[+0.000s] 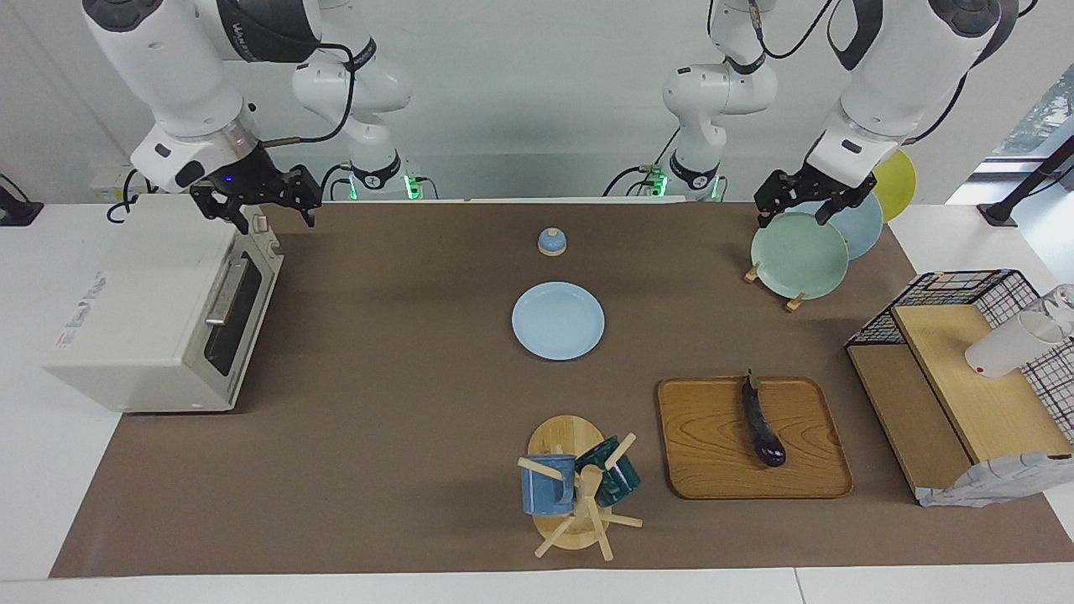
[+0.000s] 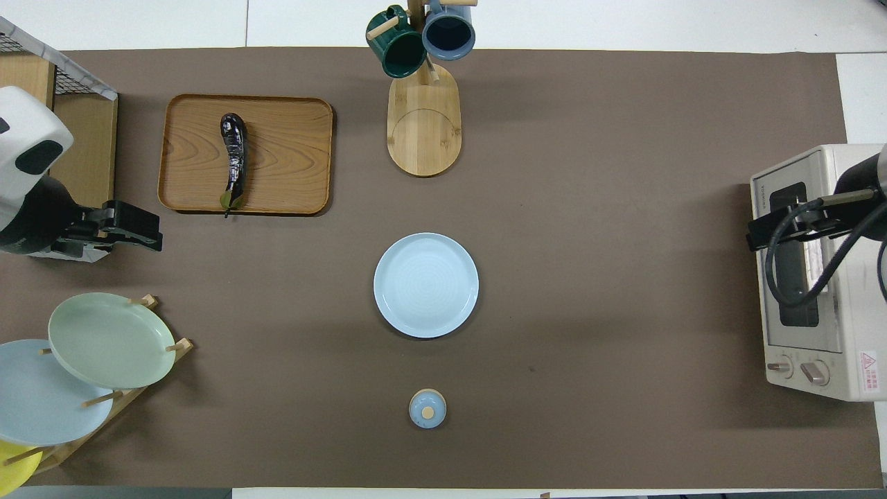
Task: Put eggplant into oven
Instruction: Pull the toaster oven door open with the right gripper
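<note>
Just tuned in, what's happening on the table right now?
Nothing is held yet. The eggplant lies on the wooden tray toward the left arm's end of the table. The oven sits at the right arm's end with its door shut. The right gripper hangs over the oven's top edge, and the left gripper hangs between the tray and the plate rack. So the door needs opening before the eggplant goes in.

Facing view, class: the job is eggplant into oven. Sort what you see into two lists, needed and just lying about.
Needed: eggplant on the tray; oven, door shut; left gripper; right gripper.

Lying about: plate, mug tree, plate rack, lid, shelf.
</note>
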Available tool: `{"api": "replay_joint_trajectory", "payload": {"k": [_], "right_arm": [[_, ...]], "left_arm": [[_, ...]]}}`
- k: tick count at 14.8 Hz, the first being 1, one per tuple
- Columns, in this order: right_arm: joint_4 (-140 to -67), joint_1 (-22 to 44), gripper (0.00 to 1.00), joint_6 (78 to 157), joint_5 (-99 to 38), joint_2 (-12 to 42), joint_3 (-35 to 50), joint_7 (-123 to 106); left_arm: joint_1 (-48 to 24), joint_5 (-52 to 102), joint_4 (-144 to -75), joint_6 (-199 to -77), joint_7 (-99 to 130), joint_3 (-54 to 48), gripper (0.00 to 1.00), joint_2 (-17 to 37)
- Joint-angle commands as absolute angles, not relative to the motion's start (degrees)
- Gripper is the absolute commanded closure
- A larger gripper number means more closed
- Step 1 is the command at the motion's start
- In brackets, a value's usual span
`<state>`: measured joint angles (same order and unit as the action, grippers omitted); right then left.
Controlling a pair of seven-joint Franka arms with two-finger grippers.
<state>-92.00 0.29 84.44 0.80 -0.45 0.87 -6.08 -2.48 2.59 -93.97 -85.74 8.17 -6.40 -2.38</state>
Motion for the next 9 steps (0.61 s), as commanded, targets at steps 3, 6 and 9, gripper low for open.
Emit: {"api": "replay_joint_trajectory", "payload": {"k": [3,6,9], "right_arm": [[-92.5,-0.4,0.00,85.3,0.2,-1.2,1.1,-5.3],[-94.3,-2.1,0.00,87.5,0.1,-1.8,1.1,-6.0],[-95.0,-2.4,0.80,89.4,0.0,-2.1,1.1,-6.3]], "left_arm": [[-2.4,3.4,-94.6,-86.5,8.4,-6.4,0.00,-3.0],[-2.4,3.4,-94.6,-86.5,8.5,-6.4,0.00,-3.0],[-2.4,3.4,-94.6,-86.5,8.6,-6.4,0.00,-3.0]]}}
